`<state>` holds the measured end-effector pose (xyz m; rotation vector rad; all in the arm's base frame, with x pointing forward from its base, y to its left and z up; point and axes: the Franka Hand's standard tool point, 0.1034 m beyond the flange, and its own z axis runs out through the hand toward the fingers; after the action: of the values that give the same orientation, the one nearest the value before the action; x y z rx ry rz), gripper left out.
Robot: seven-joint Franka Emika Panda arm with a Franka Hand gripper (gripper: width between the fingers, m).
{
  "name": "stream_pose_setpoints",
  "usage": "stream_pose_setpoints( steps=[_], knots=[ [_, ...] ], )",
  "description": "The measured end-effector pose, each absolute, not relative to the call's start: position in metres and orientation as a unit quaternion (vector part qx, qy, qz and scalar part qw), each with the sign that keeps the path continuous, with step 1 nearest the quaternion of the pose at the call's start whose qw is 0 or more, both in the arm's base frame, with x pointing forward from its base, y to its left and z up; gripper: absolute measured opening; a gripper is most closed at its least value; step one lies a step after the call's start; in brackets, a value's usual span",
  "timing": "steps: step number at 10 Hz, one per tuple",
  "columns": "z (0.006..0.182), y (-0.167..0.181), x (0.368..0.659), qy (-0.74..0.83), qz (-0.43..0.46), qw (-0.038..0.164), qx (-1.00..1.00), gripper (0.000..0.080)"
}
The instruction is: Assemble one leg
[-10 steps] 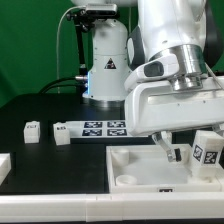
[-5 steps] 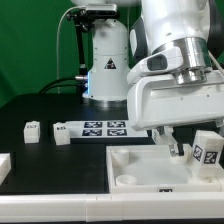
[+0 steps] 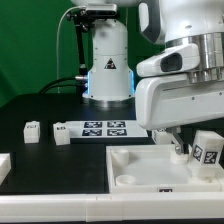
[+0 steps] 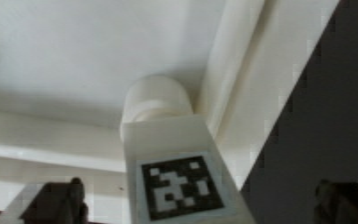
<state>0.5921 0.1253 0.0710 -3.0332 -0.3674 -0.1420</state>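
Note:
In the wrist view a leg (image 4: pixel 176 150), a stubby white block with a square marker tag on its face, stands on the white tray (image 4: pixel 51 60) between my gripper's (image 4: pixel 202 205) two dark fingers. There is a gap on each side, so the jaws are open around it without touching. In the exterior view my gripper (image 3: pixel 179 147) hangs low over the tray's (image 3: pixel 140 162) far right part, over that leg (image 3: pixel 183 153). Another white part (image 3: pixel 208 152) stands just to the exterior view's left of it.
The marker board (image 3: pixel 100 128) lies behind the tray. Two small white legs (image 3: pixel 33 131) (image 3: pixel 62 134) stand on the black table at the exterior view's left, and another white part (image 3: pixel 3 166) lies at the left edge. The arm's base (image 3: pixel 108 60) rises behind.
The arm's hand has shifted toward the exterior view's right and slightly up, with the fingers staying low around the leg on the tray.

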Motion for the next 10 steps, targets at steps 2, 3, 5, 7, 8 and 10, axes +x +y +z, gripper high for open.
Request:
stream_pose_setpoints(
  steps=[2,3,5,7,8,10],
  knots=[
    [0.076,0.126,0.602,-0.12,-0.043,0.042,-0.991,0.0649],
    [0.073,0.126,0.599,-0.12,-0.041,0.042,-0.991,0.0649],
    [0.074,0.126,0.6,-0.12,-0.042,0.042,-0.991,0.0649],
    [0.076,0.126,0.606,-0.116,-0.046,0.043,-0.991,0.0649],
    [0.077,0.127,0.61,-0.112,-0.05,0.043,-0.991,0.0649],
    [0.077,0.127,0.611,-0.118,-0.05,0.043,-0.991,0.0649]
  ],
)
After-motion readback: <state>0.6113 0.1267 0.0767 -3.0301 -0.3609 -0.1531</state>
